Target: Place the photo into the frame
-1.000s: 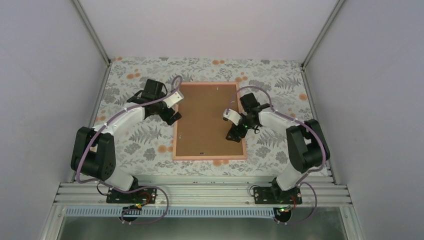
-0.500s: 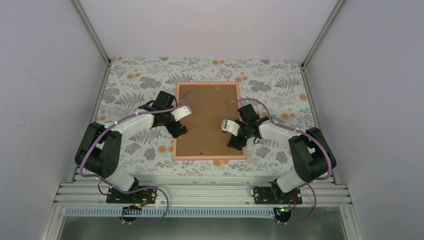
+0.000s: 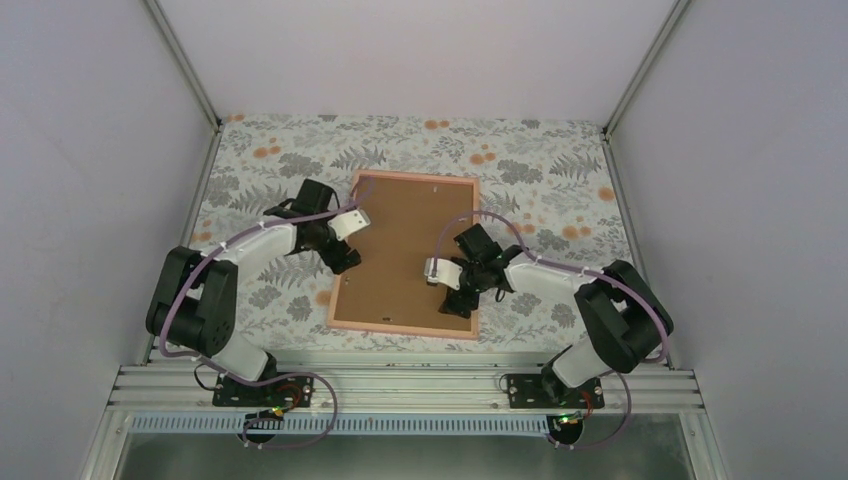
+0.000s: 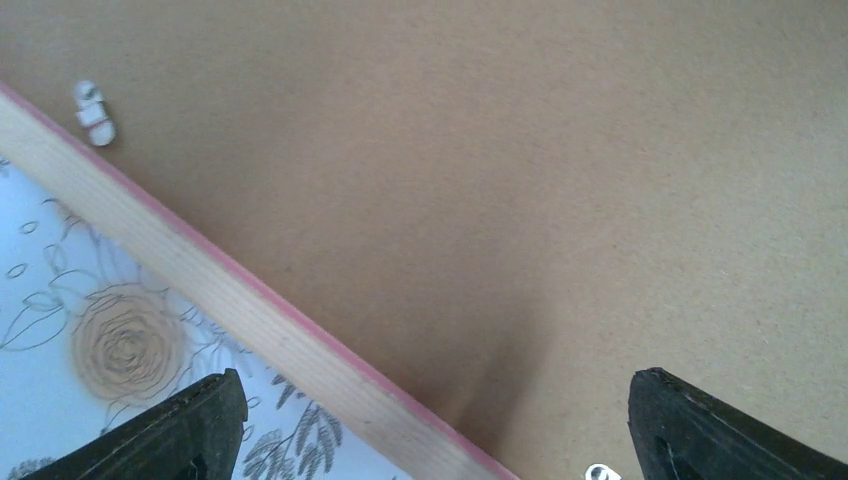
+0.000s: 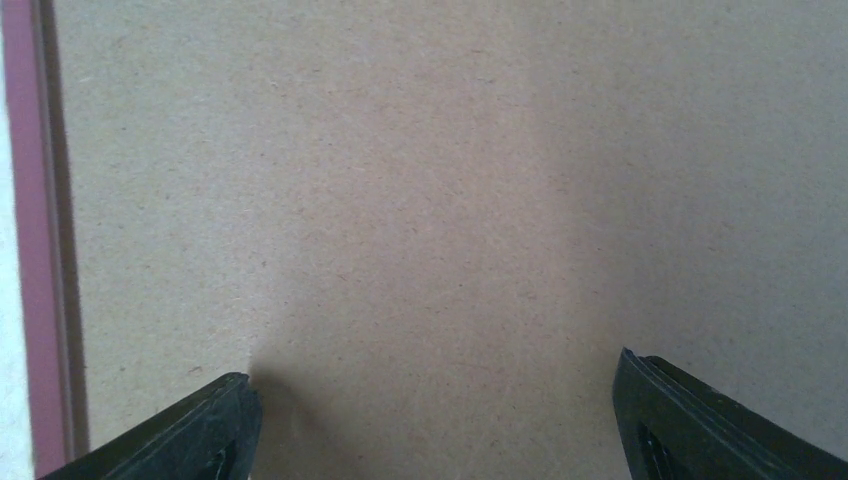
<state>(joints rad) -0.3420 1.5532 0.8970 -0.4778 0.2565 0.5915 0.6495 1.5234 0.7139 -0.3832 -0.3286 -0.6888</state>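
The pink-orange frame (image 3: pixel 400 328) lies back up on the flowered cloth, slightly skewed, with the brown backing board (image 3: pixel 400 250) filling it. The photo is hidden. My left gripper (image 3: pixel 345 262) is open and empty, low over the frame's left rail (image 4: pixel 250 320), one finger over the cloth and the other over the board (image 4: pixel 500 180). My right gripper (image 3: pixel 458 303) is open and empty, low over the board (image 5: pixel 400 200) near the frame's right rail (image 5: pixel 25 200).
A small white turn clip (image 4: pixel 95 112) sits on the board beside the left rail. A small metal tab (image 4: pixel 598 472) shows near my left gripper's right finger. The flowered tablecloth (image 3: pixel 560 180) surrounds the frame, with grey walls on three sides.
The frame has slid left and turned slightly, its near end now further left. My right gripper moved left and nearer over the board. My left gripper shifted along the left rail.
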